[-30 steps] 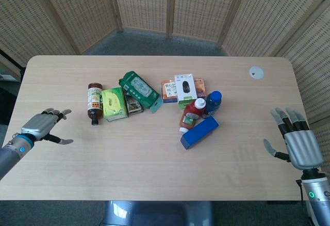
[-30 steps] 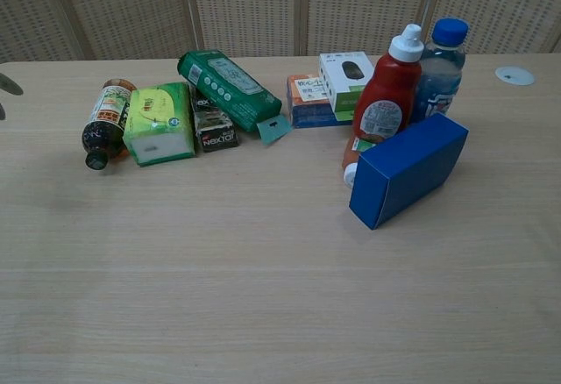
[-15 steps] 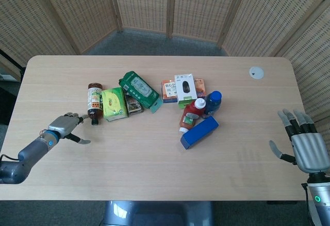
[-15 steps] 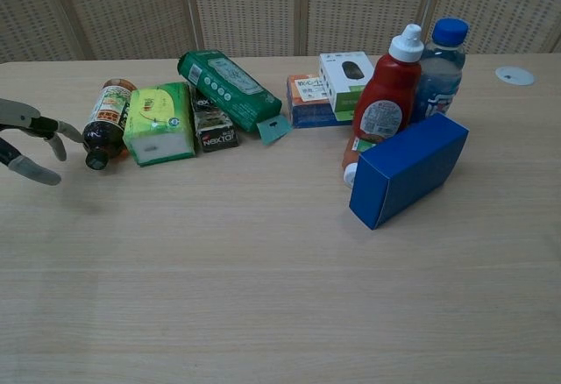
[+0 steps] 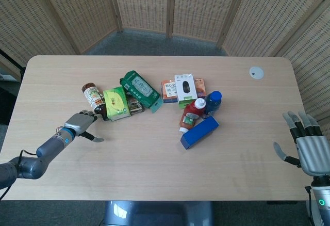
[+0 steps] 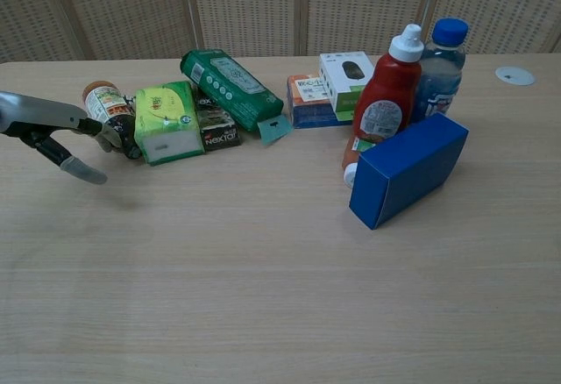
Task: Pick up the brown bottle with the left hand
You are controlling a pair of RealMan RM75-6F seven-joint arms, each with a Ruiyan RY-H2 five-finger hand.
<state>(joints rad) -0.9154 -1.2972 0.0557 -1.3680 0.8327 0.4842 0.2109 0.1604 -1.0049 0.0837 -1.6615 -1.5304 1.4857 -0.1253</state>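
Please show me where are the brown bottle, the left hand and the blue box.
brown bottle [image 5: 93,97], head view, on its label.
left hand [image 5: 80,122], head view, on the back of the hand.
blue box [image 6: 408,168], chest view, on its broad front face.

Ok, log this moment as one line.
left hand: fingertips at brown glass bottle, no grip | bottle: lying on table | right hand: open, idle

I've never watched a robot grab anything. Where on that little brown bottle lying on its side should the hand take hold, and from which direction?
Probably around the labelled middle of the brown bottle, coming from above and its open left side. It lies flat, its right side pressed against the green tissue pack. The left hand touches only its dark cap end.
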